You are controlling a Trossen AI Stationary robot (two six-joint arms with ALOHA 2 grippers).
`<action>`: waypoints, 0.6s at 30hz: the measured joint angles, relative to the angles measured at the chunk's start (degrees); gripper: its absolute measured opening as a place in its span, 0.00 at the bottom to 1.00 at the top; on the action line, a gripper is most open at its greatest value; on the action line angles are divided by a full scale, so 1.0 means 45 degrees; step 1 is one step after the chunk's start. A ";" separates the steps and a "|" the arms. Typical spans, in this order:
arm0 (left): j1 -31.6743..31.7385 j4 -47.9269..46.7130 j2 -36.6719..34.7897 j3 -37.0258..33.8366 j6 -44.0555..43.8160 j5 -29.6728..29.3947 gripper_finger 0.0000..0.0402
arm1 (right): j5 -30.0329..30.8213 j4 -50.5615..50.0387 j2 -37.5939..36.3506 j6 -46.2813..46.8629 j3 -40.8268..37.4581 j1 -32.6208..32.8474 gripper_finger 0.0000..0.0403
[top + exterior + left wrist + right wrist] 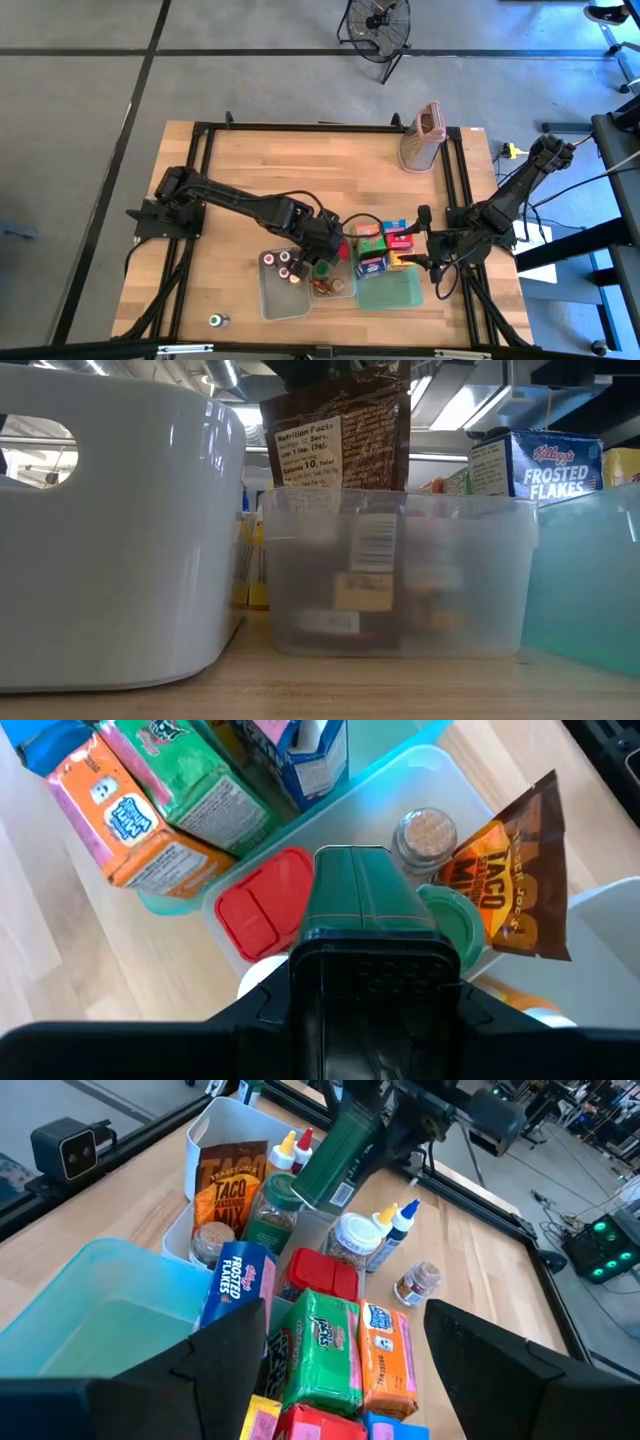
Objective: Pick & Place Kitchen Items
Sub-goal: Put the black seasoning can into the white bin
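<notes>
Your left gripper [322, 262] holds a dark green rectangular container [362, 900], its fingers closed on it, tilted over the small clear plastic tub [331, 291] near the table's front edge. The container is smooth, deep green, with a flat end and a pale barcode label on one side [335, 1150].

In that clear tub lie a brown foil taco mix packet [520, 880] with orange lettering, a small glass spice jar with a tan-brown top [425, 832], a round green lid [455, 920] and a flat red plastic box [265, 905]. From table height, the packet stands up above the tub's frosted wall [400, 580].

Just left of it sits a white rectangular bin [283, 285] holding small bottles with red and white caps [285, 265]. The right wrist camera also shows yellow-capped squeeze bottles [285, 1148] in that bin, and a blue-capped one [400, 1220] close by.

To the right, the pale green tray [392, 290] carries small cartons along its far side: a blue Frosted Flakes box [232, 1285], a green carton [325, 1345], an orange carton [390, 1355] and red ones [400, 238].

One tiny spice jar [215, 320] lies alone on the wooden table [300, 170], well to the left of the bin.

Your right gripper [425, 255] hovers beside the tray's right edge, fingers spread apart and holding nothing.

A tall metal grater with a pink top [422, 135] stands at the far right of the table.
</notes>
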 joint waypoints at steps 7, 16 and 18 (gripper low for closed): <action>0.0109 -0.0113 0.0397 0.0010 -0.0073 0.0014 0.28 | -0.0102 -0.0103 0.0005 0.0327 0.0000 0.0000 0.68; 0.0109 -0.0274 0.0473 0.0010 -0.0257 0.0068 0.28 | -0.0117 -0.0180 0.0005 0.0331 0.0000 0.0000 0.68; 0.0154 -0.0276 0.0578 0.0010 -0.0253 0.0079 0.28 | -0.0136 -0.0186 0.0005 0.0348 0.0000 0.0000 0.68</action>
